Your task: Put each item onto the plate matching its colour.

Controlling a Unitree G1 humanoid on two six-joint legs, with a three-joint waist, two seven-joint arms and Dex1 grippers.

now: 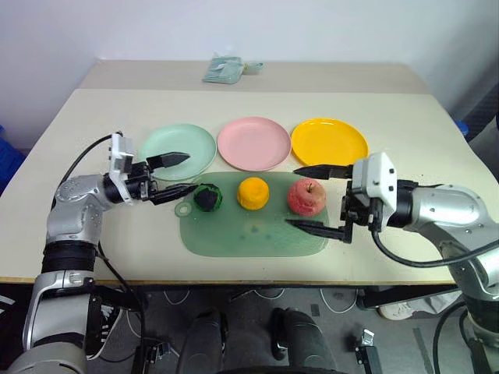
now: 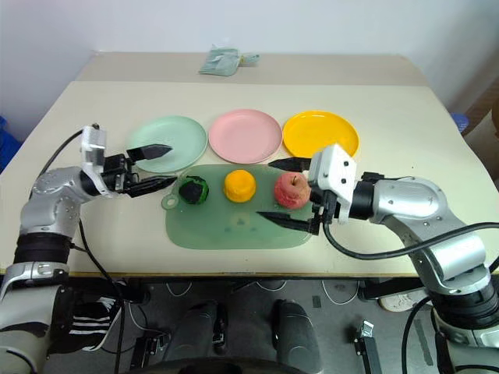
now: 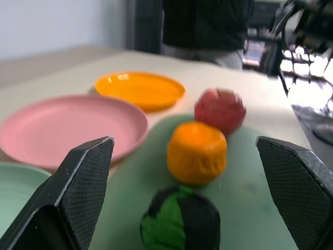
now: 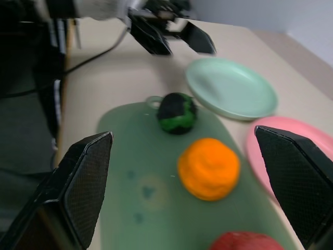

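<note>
A: Where do we stand? All three toy foods sit in a row on the flat translucent green cutting mat [image 1: 253, 234]: the dark green lumpy vegetable [image 1: 207, 197], the round orange-yellow fruit [image 1: 253, 193] in the middle, and the pink-red apple with a stem [image 1: 306, 196].

B: And behind the mat we have the three shallow round plastic plates, all bare: mint green plate [image 1: 178, 150], pink plate [image 1: 253, 142], yellow-orange plate [image 1: 329, 141]. Nothing is sorted yet, as we judge it.

A: Our left gripper [image 1: 176, 174] points inward, fingers spread wide and holding nothing, just beside the vegetable. That suits us, since the mint plate lies right behind it.

B: Our right gripper [image 1: 316, 197] is also spread wide, one finger behind the apple and one in front, so the apple sits between them. We can't tell whether either finger touches it.

A: The apple belongs on the pink plate, diagonally behind it, with the orange fruit near that path. We'd lift clear before crossing.

B: Agreed; the round toys could roll if nudged.
</note>
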